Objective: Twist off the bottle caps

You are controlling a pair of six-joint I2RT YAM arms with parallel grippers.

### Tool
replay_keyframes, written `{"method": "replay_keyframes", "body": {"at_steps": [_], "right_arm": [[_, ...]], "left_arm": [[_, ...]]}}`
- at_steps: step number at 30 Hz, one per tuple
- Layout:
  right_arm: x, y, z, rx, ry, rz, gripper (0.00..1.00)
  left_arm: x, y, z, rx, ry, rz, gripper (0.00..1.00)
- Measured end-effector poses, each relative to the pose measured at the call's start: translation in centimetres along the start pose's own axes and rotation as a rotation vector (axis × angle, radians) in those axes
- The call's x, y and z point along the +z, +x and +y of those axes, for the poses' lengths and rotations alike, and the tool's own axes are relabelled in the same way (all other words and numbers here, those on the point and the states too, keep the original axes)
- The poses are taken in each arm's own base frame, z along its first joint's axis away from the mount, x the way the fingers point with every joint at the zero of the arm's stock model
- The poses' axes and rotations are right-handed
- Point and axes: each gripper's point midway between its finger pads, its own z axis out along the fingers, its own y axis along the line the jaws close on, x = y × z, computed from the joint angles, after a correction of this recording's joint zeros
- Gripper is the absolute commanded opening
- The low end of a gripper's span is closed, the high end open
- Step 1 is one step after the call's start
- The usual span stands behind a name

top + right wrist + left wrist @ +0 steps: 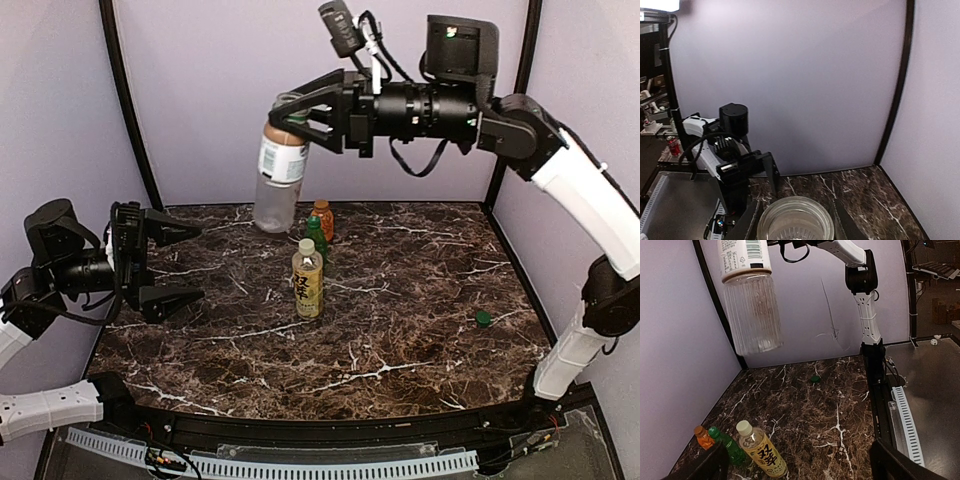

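Right gripper (pixel 293 115) clamping clear bottle (pixel 279 185) aloft at 12 o'clock, left gripper (pixel 198 263) spread wide at 9 o'clock

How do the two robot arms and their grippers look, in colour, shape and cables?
Both arms have white shells on the long links and black joints: the left arm, the right arm. The left gripper and right gripper are black, each with two angular fingers. Loose black cables loop along the right wrist, where a small black camera sits.
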Motion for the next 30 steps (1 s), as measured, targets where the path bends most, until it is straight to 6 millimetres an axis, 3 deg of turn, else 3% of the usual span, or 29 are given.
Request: {"method": "replay_keyframes", "body": {"at_steps": [5, 9, 11, 13, 16, 20, 22, 26, 30], "right_arm": [[-9.5, -0.2, -7.9, 0.027, 0.393, 0.060, 0.00], [-17.8, 2.1, -15.2, 0.041, 0.783, 0.122, 0.00], [-21.7, 4.6, -18.9, 0.051, 0.961, 0.164, 0.00], [-25.3, 8.2, -22.4, 0.069, 1.113, 0.211, 0.00], [-30.2, 16.2, -26.5, 0.151, 1.276, 0.277, 0.00], [-35.8, 26.7, -28.4, 0.275, 1.426, 0.322, 0.00], [-38.0, 30.3, -28.3, 0.314, 1.478, 0.316, 0.00], [-39.6, 32.6, -28.4, 0.302, 1.513, 0.234, 0.00], [-39.4, 33.6, -28.2, 0.239, 1.484, 0.168, 0.00]], "left_arm": [[-0.3, 1.2, 0.2, -0.010, -0.028, 0.025, 0.99], [-0.6, 1.7, 1.0, -0.014, -0.068, 0.038, 0.99], [-1.0, 1.9, 1.8, -0.017, -0.114, 0.046, 0.99], [-1.6, 2.3, 2.9, -0.024, -0.178, 0.055, 0.99], [-2.8, 3.7, 4.8, -0.051, -0.299, 0.081, 0.99], [-5.5, 6.2, 8.6, -0.118, -0.537, 0.118, 0.99], [-7.4, 8.0, 10.6, -0.159, -0.682, 0.144, 0.99], [-10.8, 11.2, 13.1, -0.236, -0.900, 0.188, 0.99], [-12.2, 12.4, 13.8, -0.282, -0.972, 0.191, 0.99]]}}
